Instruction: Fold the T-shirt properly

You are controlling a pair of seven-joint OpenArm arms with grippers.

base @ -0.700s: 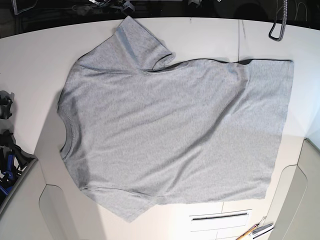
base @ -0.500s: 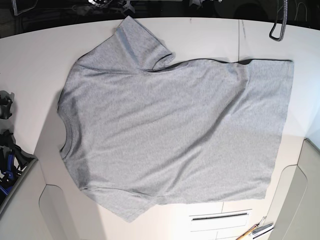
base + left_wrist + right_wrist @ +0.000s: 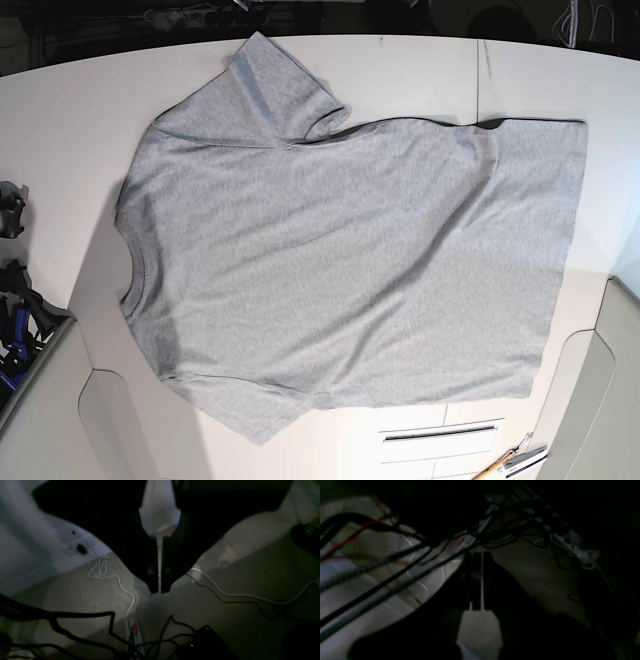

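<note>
The light grey T-shirt point(image 3: 340, 270) lies spread flat on the white table point(image 3: 60, 130), plain side up. Its neck point(image 3: 135, 265) is at the left, its hem point(image 3: 570, 250) at the right. One sleeve point(image 3: 275, 90) points to the far edge, the other point(image 3: 250, 410) to the near edge. Neither gripper shows in the base view. The left gripper point(image 3: 158, 590) is shut and empty in its dim wrist view, over the floor. The right gripper point(image 3: 476, 555) is shut and empty too, over dark floor. No shirt shows in either wrist view.
Dark blue tools point(image 3: 15, 310) sit at the table's left edge. Pens point(image 3: 510, 462) and a slot point(image 3: 440, 432) are at the near right. Black and white cables point(image 3: 75, 620) and a power strip point(image 3: 570, 542) lie on the floor below the grippers.
The dark cable loop at the far right and the arm parts at the far edge have partly left the base view. The T-shirt has not moved.
</note>
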